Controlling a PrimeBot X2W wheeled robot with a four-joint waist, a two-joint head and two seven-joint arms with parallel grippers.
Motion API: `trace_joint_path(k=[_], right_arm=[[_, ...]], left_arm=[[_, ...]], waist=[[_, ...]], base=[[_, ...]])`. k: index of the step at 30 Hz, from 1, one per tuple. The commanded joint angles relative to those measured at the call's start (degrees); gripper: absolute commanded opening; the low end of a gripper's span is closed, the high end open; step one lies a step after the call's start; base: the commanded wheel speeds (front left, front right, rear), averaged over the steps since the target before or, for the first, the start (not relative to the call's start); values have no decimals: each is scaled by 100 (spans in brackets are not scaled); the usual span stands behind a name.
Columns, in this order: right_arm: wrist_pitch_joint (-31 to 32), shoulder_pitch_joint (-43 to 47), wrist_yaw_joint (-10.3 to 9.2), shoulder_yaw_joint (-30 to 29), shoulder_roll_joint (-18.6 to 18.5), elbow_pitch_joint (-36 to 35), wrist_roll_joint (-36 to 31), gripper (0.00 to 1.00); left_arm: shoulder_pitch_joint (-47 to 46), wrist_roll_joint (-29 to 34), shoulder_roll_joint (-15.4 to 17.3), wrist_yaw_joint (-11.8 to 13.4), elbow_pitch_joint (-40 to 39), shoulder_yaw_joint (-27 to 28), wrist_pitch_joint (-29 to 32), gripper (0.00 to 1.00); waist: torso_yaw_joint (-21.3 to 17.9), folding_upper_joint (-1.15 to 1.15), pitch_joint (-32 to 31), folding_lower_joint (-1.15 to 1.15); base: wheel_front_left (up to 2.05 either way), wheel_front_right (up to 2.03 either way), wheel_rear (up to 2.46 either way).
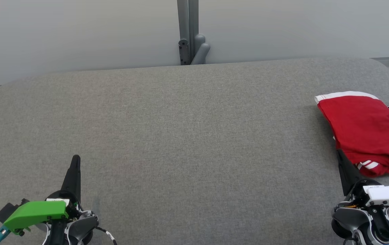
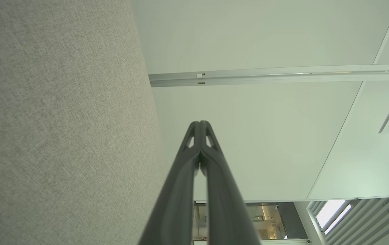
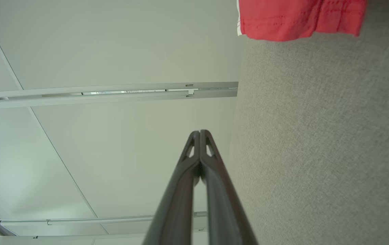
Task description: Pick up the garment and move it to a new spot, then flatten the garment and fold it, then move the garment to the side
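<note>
Red garment (image 1: 361, 132) lies bunched against the right edge of the grey table (image 1: 181, 136), part of it cut off by the head view's border. The left pincer (image 1: 75, 160) sits near the front-left corner, pressed together and empty. The right pincer (image 1: 339, 153) is also pressed together and empty, its tip just beside the garment's near hem.

Risks noted:
- A closed tip advancing would shove the cloth toward the right edge and possibly off it.
- Gripping only the top layer would drag the heap into a worse tangle.
</note>
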Motion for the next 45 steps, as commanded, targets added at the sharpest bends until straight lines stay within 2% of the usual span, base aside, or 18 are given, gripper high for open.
trace_joint_path(k=[1, 45], right_arm=[[6, -21, 2, 3, -25, 12, 31, 0], [6, -21, 2, 3, -25, 12, 31, 0]], left_arm=[[-70, -13, 36, -24, -16, 14, 5, 0], [-70, -13, 36, -24, -16, 14, 5, 0]], waist=[[0, 0, 0, 0], [0, 0, 0, 0]], base=[[0, 0, 0], [0, 0, 0]])
